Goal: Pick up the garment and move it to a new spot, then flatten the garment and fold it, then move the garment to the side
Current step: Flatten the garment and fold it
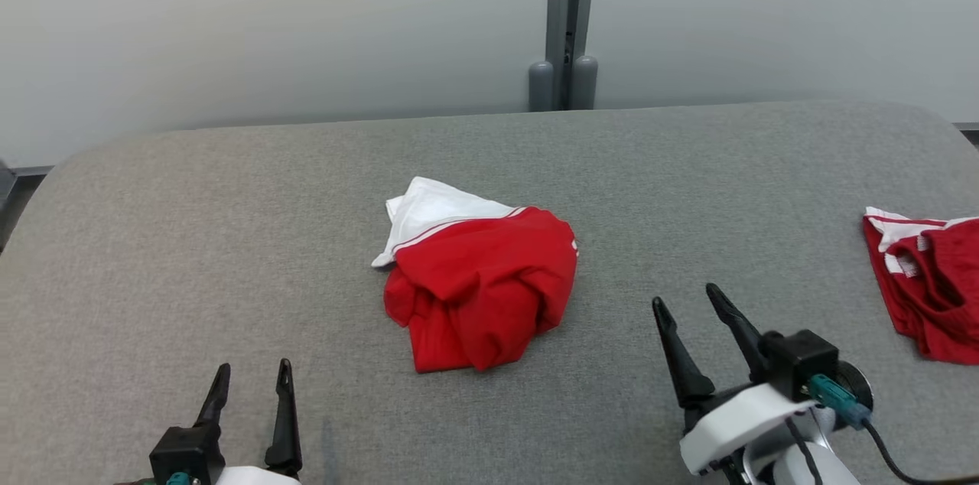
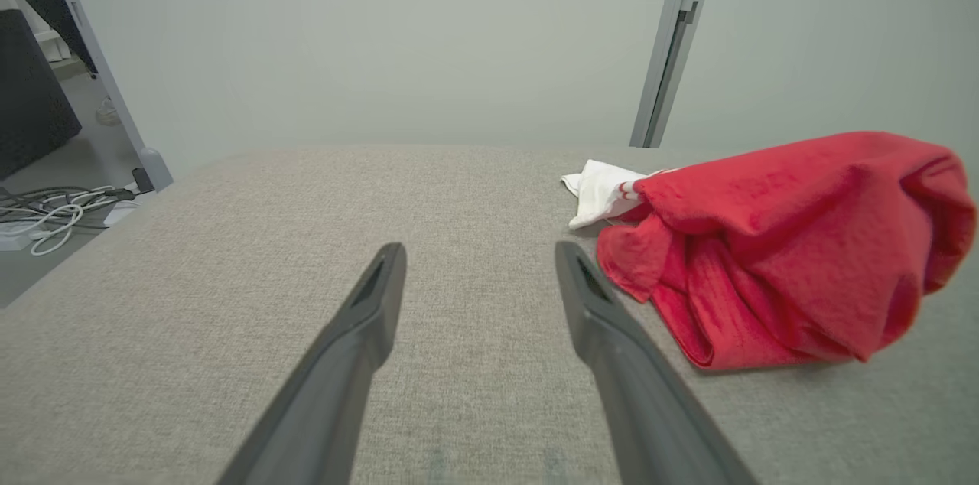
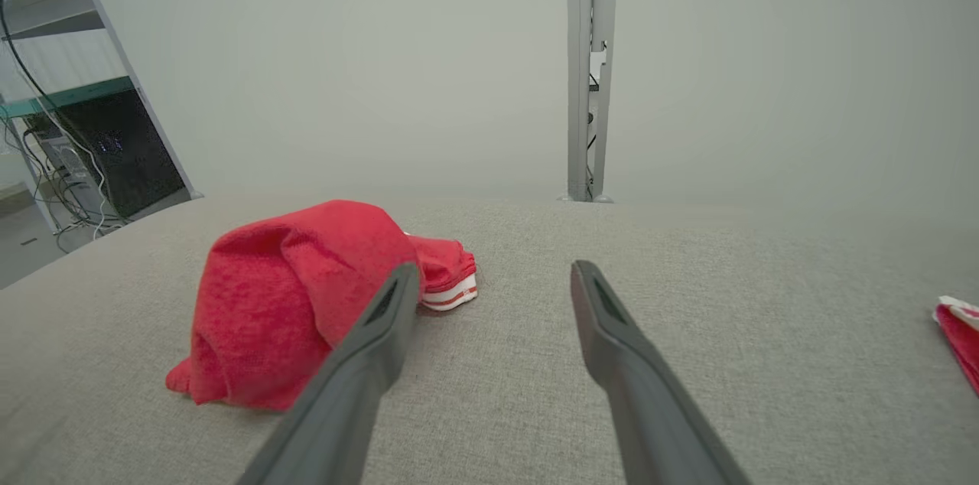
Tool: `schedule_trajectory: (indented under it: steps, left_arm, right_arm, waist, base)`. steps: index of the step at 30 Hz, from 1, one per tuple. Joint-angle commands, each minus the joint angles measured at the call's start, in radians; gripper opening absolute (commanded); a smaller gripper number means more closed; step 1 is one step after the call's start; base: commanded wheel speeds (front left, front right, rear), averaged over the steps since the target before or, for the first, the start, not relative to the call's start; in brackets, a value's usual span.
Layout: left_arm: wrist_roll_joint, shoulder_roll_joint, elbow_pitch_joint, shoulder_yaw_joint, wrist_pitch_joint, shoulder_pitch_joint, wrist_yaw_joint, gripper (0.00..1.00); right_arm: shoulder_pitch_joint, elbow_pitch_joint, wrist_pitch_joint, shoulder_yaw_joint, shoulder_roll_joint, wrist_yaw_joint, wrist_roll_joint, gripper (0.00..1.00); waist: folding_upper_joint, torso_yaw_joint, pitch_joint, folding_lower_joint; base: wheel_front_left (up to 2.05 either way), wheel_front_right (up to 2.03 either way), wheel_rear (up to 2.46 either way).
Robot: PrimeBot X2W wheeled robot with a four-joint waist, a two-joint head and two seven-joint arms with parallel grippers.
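— Where is the garment [image 1: 478, 282] found?

— It is seen crumpled in a red heap near the middle of the grey table [image 1: 191, 240], with a white part showing at its far left side. It is touched by nothing.

— How are the two arms' ends held?

— The left tool [image 1: 254, 365] is held low at the near left, jaws spread wide, nothing gripped. The garment lies ahead of it and to its right. The right tool [image 1: 685, 294] is likewise spread wide and empty, near the garment's right side but apart from it.

— Is anything else noted?

— A second red and white cloth [image 1: 925, 286] is seen at the table's right edge, well apart from the heap. A grey post [image 1: 566, 11] is set against the pale wall [image 1: 229, 26] behind.
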Motion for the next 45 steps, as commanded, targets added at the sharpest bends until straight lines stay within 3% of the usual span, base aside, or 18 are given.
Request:
schedule_trajectory:
  steps: [1, 6, 20, 31, 38, 39, 40, 41, 42, 45]
  left_arm:
    - [-0.006, 0.003, 0.002, -0.003, -0.002, -0.017, -0.002, 1.00]
    - [-0.027, 0.003, 0.017, -0.046, -0.002, -0.033, 0.002, 1.00]
    - [-0.108, 0.002, 0.052, -0.151, -0.002, -0.082, 0.026, 1.00]
    - [-0.170, 0.002, 0.069, -0.222, -0.002, -0.091, 0.047, 1.00]
    - [-0.192, 0.003, 0.063, -0.245, -0.002, -0.105, 0.055, 1.00]
    - [-0.196, 0.003, 0.061, -0.248, -0.002, -0.108, 0.056, 1.00]
    - [-0.200, 0.003, 0.060, -0.251, -0.002, -0.110, 0.056, 1.00]
    - [-0.202, 0.003, 0.060, -0.254, -0.002, -0.111, 0.058, 1.00]
    - [-0.206, 0.003, 0.059, -0.254, -0.002, -0.110, 0.059, 1.00]
    - [-0.210, 0.003, 0.053, -0.251, -0.002, -0.107, 0.062, 1.00]
  right_arm:
    - [-0.023, 0.006, -0.005, 0.006, -0.005, 0.000, -0.010, 1.00]
    - [-0.177, 0.118, 0.017, 0.119, -0.011, 0.000, 0.007, 1.00]
    - [-0.635, 0.365, 0.292, 0.489, -0.043, 0.000, 0.225, 1.00]
    - [-0.790, 0.539, 0.540, 0.730, -0.092, 0.000, 0.352, 1.00]
    - [-0.820, 0.608, 0.588, 0.797, -0.099, 0.000, 0.375, 1.00]
    - [-0.822, 0.619, 0.588, 0.805, -0.100, 0.000, 0.380, 0.79]
    - [-0.823, 0.627, 0.586, 0.811, -0.101, 0.000, 0.386, 0.44]
    - [-0.825, 0.634, 0.579, 0.819, -0.103, 0.000, 0.386, 0.19]
    - [-0.828, 0.639, 0.572, 0.824, -0.104, 0.000, 0.390, 0.00]
    - [-0.853, 0.659, 0.519, 0.823, -0.113, 0.000, 0.392, 0.00]
  waist:
    - [0.0000, 0.019, 0.008, 0.0000]
    - [0.0000, 0.084, 0.031, 0.0000]
    - [0.0000, 0.292, 0.111, 0.0000]
    - [0.0000, 0.398, 0.148, 0.0000]
    - [0.0000, 0.426, 0.167, 0.0000]
    - [0.0000, 0.429, 0.171, 0.0000]
    - [0.0000, 0.431, 0.173, 0.0000]
    - [0.0000, 0.433, 0.175, 0.0000]
    - [0.0000, 0.434, 0.177, 0.0000]
    - [0.0000, 0.430, 0.181, 0.0000]
  base:
    - [0.00, 0.00, 0.00]
    - [0.00, 0.00, 0.00]
    - [0.00, 0.00, 0.00]
    - [0.00, 0.00, 0.00]
    - [0.00, 0.00, 0.00]
    - [0.00, 0.00, 0.00]
    - [0.00, 0.00, 0.00]
    - [0.00, 0.00, 0.00]
    - [0.00, 0.00, 0.00]
    - [0.00, 0.00, 0.00]
